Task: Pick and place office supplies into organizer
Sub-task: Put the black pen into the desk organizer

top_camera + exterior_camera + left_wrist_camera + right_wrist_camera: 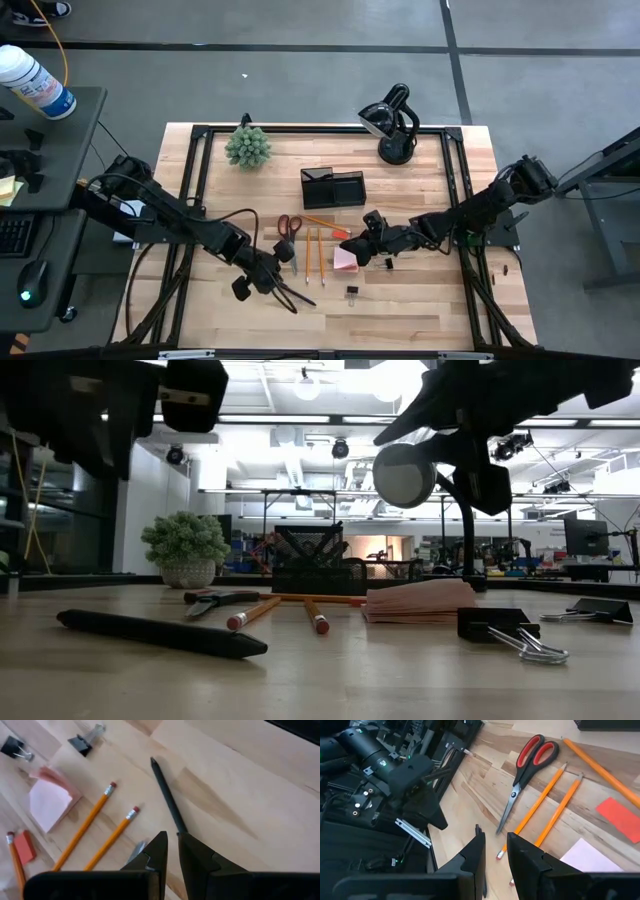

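A black pen (296, 298) lies flat on the table at the near left; it also shows in the low view (160, 633) and the left wrist view (167, 795). My left gripper (274, 282) hangs above the pen's far end, fingers (171, 839) a narrow gap apart, empty. My right gripper (356, 244) hovers over the pink sticky-note pad (346, 259), fingers (494, 832) slightly apart, empty. Red-handled scissors (289, 228), two pencils (314, 256) and a third pencil (322, 222) lie between the grippers. The black organizer (333, 188) stands farther back.
Two binder clips (352, 292) (388, 263) lie near the pad, and a small red slab (620, 817) beside it. A black desk lamp (394, 125) stands at the far right and a green plant (248, 146) at the far left. Bare wood lies along the near edge.
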### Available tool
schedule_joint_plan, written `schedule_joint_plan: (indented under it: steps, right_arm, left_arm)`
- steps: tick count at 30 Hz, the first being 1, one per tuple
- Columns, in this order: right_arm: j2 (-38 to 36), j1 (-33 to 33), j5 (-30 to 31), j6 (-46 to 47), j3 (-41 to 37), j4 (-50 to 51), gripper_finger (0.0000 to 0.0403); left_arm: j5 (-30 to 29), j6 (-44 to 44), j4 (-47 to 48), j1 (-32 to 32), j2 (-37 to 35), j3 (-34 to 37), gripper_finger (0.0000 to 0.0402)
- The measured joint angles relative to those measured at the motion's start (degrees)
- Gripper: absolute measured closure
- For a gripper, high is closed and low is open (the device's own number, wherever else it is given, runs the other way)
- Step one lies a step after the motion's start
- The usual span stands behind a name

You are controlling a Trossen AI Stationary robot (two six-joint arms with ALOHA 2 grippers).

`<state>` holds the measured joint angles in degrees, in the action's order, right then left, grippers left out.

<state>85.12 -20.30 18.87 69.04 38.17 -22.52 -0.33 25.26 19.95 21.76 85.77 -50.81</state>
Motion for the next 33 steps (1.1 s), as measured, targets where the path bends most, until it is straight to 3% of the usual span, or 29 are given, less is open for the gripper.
schedule_joint_plan:
  steps: [8,16,33]
  right_arm:
    - [0.0,0.9,-1.9,0.1,0.0,1.0,0.0329]
    - [0.0,0.9,-3.6,1.5,0.0,4.5,0.0329]
    - [0.0,2.0,-2.8,1.4,0.0,4.3,0.0329]
  left_arm:
    - [-0.1,0.6,-1.8,-3.1,0.4,0.0,0.0364]
    - [0.5,-1.5,-14.2,-3.4,0.4,5.6,0.0364]
    - [1.2,-2.6,-14.4,-3.4,0.4,7.7,0.0364]
